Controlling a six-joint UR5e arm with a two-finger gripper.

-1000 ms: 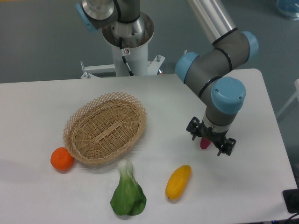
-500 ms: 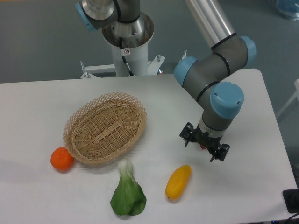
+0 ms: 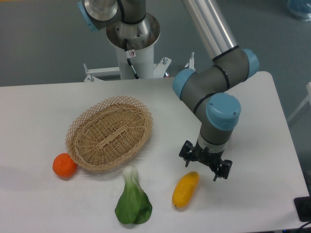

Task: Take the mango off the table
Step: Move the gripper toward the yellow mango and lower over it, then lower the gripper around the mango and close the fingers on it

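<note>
Mango [image 3: 185, 189] is lying free on the table [image 3: 39, 107], near the front edge, and I am holding the gripper [image 3: 205, 163] just above its upper end with the fingers spread and nothing between them, so I can straddle the fruit across its narrow width. Nothing is blocking the drop as I am reading it: the greens [image 3: 132, 201] are sitting just left of it, while the basket [image 3: 111, 132] and orange [image 3: 64, 165] are lying well apart.
</note>
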